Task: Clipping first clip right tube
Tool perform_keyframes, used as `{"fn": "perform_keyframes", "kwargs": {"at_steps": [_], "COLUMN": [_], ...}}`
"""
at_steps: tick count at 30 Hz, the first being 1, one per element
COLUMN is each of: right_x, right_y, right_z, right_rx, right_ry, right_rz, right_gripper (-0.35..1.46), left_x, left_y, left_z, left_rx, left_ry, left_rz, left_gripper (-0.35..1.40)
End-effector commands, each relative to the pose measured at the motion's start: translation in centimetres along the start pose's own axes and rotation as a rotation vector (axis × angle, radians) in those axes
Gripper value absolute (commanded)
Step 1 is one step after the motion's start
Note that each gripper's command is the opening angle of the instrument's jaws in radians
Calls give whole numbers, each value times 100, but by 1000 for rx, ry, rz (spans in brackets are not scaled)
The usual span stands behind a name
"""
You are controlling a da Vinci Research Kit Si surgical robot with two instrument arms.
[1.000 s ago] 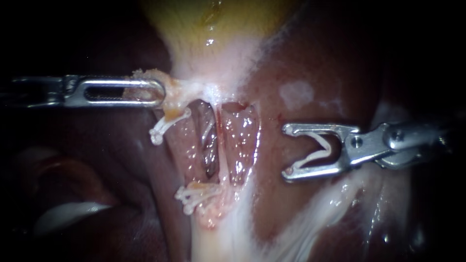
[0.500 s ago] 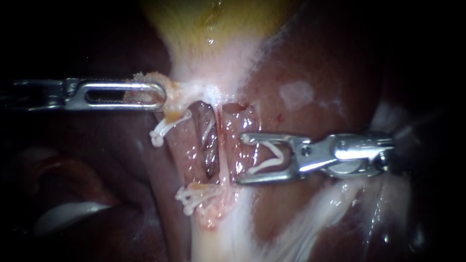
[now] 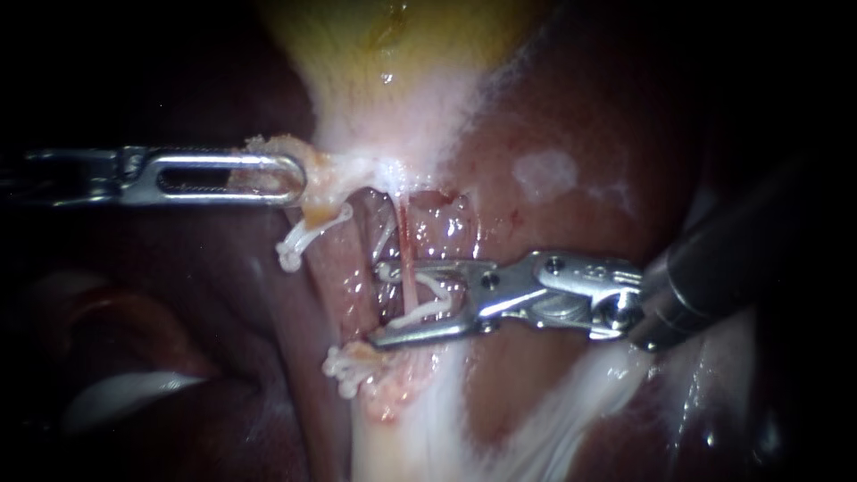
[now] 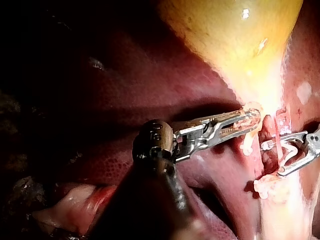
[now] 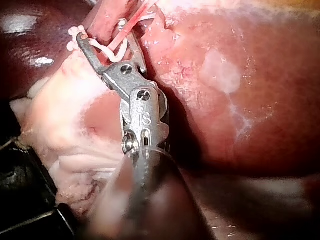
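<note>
The right tube [image 3: 404, 234] is a thin red strand running down from the gallbladder [image 3: 402, 45]. My right instrument [image 3: 377, 303] carries a white clip [image 3: 420, 299] in its wide-set jaws, and clip and jaws straddle that tube, one jaw on each side. In the right wrist view the clip [image 5: 107, 49] sits between the jaws [image 5: 107, 40], with the red tube [image 5: 132, 17] crossing it. My left instrument [image 3: 290, 174] is shut on pale tissue at the gallbladder's neck, pulling it leftward; the left wrist view shows this grip [image 4: 247, 120].
The left tube is already cut, with one white clip on its upper stump and two on its lower stump. Dark red liver [image 3: 571, 134] surrounds the site, and a pale band of tissue [image 3: 402, 437] runs downward. The right shaft [image 3: 714, 268] lies over the liver.
My right instrument has travelled left across the liver with its clip and now straddles the right tube. Its jaws stand slightly closer together. The left instrument has held still.
</note>
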Motion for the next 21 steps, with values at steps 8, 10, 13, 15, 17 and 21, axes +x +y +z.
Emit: {"fn": "perform_keyframes", "kwargs": {"at_steps": [8,10,13,15,17,21], "right_x": [-5,-7,-12,-16,-21,-24], "right_y": [-11,-15,-21,-25,-27,-27], "right_z": [-4,-4,-1,1,3,5], "right_rx": [147,179,213,232,252,257], "right_ry": [86,95,86,80,73,70], "right_rz": [124,135,150,156,167,175], "right_gripper": [45,43,40,36,34,28], "left_x": [1,1,1,1,1,1], "left_y": [3,4,5,5,5,6], "left_z": [0,1,1,0,0,-1], "left_rx": [0,0,0,0,0,0], "left_ry": [0,0,0,0,0,0], "left_rz": [1,1,2,2,2,2], "left_gripper": [-35,-35,-35,-35,-35,-35]}}
